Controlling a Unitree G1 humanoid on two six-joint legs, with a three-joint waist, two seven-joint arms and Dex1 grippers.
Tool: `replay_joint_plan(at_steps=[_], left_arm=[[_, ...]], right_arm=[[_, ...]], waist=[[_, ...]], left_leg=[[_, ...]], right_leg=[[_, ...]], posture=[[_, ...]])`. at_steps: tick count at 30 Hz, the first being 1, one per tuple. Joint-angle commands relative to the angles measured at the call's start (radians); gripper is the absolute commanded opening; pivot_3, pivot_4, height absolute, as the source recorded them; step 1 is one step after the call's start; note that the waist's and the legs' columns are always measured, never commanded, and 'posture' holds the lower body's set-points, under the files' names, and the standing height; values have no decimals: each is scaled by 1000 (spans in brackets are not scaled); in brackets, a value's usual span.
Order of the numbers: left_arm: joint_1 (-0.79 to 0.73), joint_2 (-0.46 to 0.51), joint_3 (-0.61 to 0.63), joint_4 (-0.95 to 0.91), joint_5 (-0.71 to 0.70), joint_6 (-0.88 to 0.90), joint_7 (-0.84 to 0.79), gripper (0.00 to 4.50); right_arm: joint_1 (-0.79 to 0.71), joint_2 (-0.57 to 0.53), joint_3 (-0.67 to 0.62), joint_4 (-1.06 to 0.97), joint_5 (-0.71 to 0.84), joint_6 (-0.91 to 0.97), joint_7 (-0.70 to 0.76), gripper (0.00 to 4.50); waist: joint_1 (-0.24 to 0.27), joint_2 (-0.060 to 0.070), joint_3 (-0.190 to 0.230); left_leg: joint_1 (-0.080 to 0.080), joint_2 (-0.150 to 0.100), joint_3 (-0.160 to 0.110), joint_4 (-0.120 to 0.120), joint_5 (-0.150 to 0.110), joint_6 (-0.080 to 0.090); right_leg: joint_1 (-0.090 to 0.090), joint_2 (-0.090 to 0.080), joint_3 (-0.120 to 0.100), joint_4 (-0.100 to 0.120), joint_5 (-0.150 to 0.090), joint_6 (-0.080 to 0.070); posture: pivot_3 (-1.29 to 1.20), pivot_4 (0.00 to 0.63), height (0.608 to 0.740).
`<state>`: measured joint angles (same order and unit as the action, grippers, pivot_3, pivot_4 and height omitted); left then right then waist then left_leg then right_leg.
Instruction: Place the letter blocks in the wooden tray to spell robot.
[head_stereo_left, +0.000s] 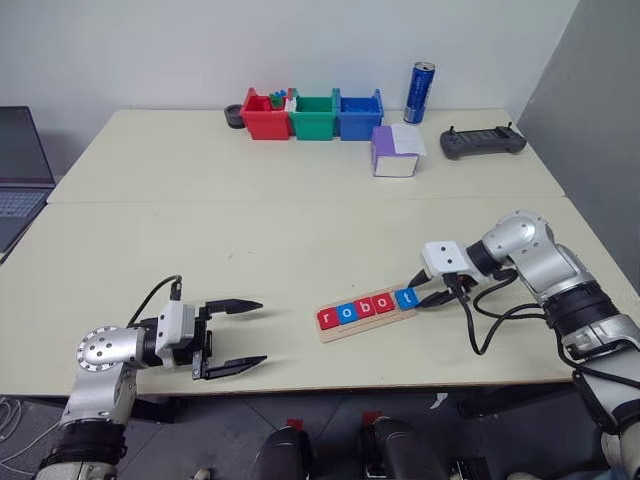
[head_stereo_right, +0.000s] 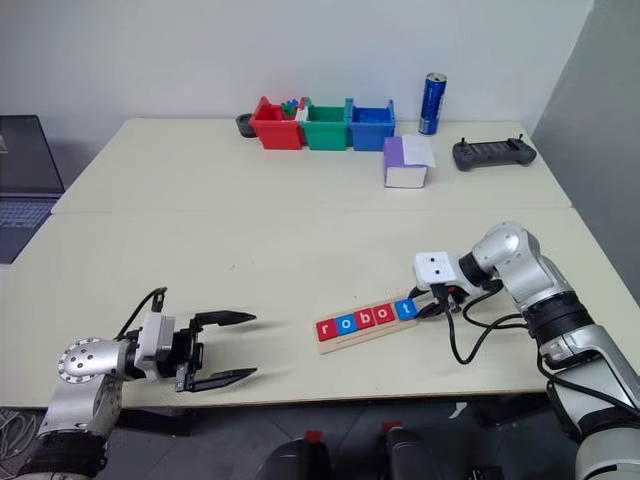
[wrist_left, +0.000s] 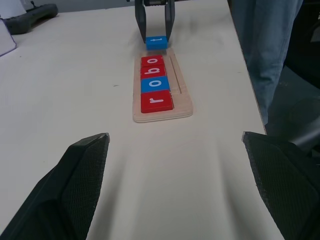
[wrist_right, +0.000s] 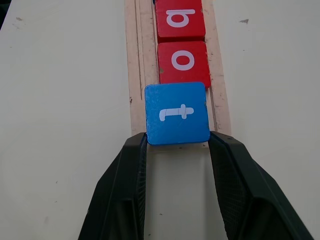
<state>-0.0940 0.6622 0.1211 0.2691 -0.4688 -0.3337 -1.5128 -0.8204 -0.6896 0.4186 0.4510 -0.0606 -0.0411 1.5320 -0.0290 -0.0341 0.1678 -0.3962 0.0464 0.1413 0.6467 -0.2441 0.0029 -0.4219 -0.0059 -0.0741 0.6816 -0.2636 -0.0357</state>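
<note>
The right arm reaches in from the right with its forearm bent toward the centre, its right pincer (wrist_right: 177, 145) angled down at the right end of the wooden tray (head_stereo_left: 366, 322); its two fingers are closed on the sides of the blue t block (wrist_right: 177, 114). The left arm lies low at the near left of the surface (head_stereo_left: 250, 220), its left pincer (head_stereo_left: 240, 335) roughly level, pointing toward the tray, fingers spread wide with nothing between them.

The right wrist view shows the t block at the tray's end, just beside the red o block (wrist_right: 182, 61), sitting slightly askew across the tray's rail; the head views cannot settle whether it is fully seated. The left wrist view shows the tray lengthwise, with a person's blue trouser leg (wrist_left: 267, 45) beyond the surface edge.

Count: five letter blocks, red r (head_stereo_left: 327, 318), blue o (head_stereo_left: 347, 312), red b (head_stereo_left: 366, 307), red o, blue t; one tray; three bins (head_stereo_left: 313, 116), red, green, blue; one blue can (head_stereo_left: 419, 92); one purple-and-white box (head_stereo_left: 395, 152); one black controller (head_stereo_left: 483, 141).
</note>
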Motion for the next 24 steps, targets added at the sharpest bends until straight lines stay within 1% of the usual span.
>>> replay_joint_plan(at_steps=[1,7,24], left_arm=[[13,6,14,-64,-14,8,25,4500],[3,13,15,-67,-17,26,31,4500],[6,12,18,-52,-16,19,25,4500]], right_arm=[[-34,0,0,14,-15,-25,22,1463],[-53,37,1,48,-29,-7,11,1463],[-68,73,9,73,-66,4,6,1463]], waist=[[0,0,0],[-2,0,0],[-1,0,0]], left_leg=[[0,0,0,0,0,0],[0,0,0,0,0,0],[0,0,0,0,0,0]], right_leg=[[0,0,0,0,0,0],[0,0,0,0,0,0],[0,0,0,0,0,0]], posture=[[0,150,740],[0,150,740],[0,150,740]])
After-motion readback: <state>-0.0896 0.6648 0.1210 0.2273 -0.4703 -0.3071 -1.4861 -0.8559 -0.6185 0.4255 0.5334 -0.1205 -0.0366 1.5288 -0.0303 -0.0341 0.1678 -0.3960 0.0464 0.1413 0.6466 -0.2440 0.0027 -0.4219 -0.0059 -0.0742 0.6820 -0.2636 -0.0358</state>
